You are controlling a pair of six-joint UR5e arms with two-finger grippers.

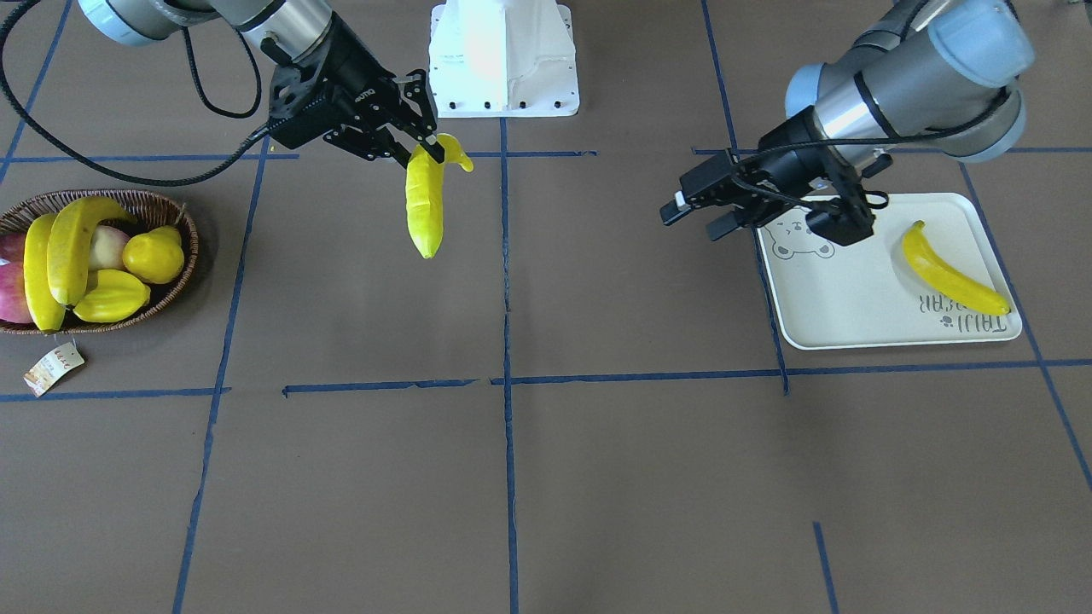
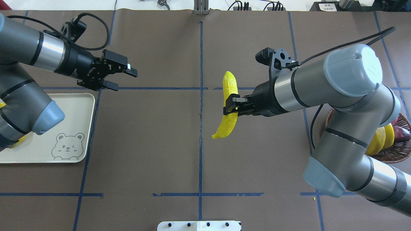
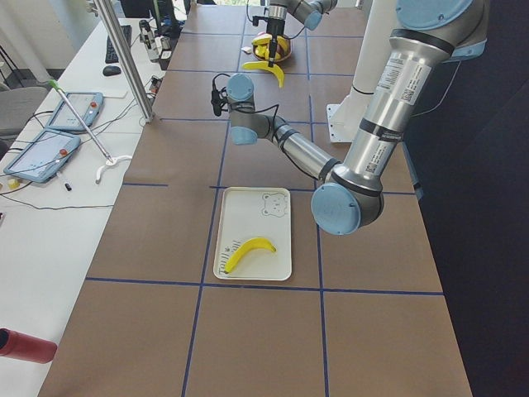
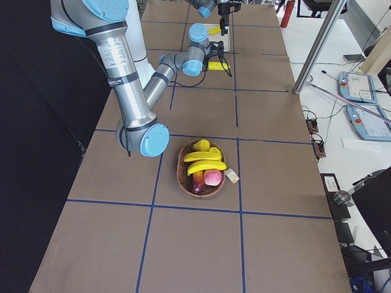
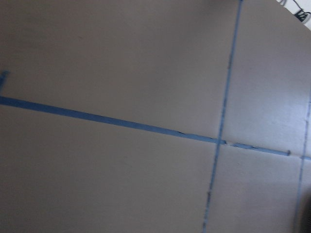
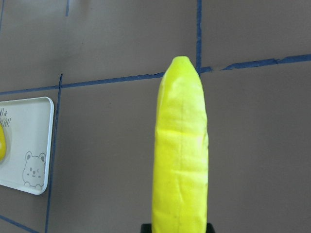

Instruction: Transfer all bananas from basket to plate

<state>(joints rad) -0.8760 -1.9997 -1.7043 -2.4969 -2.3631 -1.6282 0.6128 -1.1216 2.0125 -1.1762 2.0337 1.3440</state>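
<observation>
My right gripper (image 1: 431, 147) is shut on a yellow banana (image 1: 424, 205) and holds it in the air above the middle of the table; it also shows in the overhead view (image 2: 228, 106) and fills the right wrist view (image 6: 181, 155). Two more bananas (image 1: 68, 247) lie in the brown wicker basket (image 1: 175, 217) at the table's end. One banana (image 1: 951, 273) lies on the cream plate (image 1: 853, 315) with the bear drawing. My left gripper (image 2: 126, 80) is open and empty, in the air beside the plate's far corner.
The basket also holds a yellow star fruit (image 1: 111, 296), a yellow pear-shaped fruit (image 1: 153, 254) and red-pink fruit (image 1: 8, 281). Its paper tag (image 1: 53, 368) lies on the table. The robot's white base (image 1: 503, 55) stands at the table's edge. Blue tape lines cross the brown table.
</observation>
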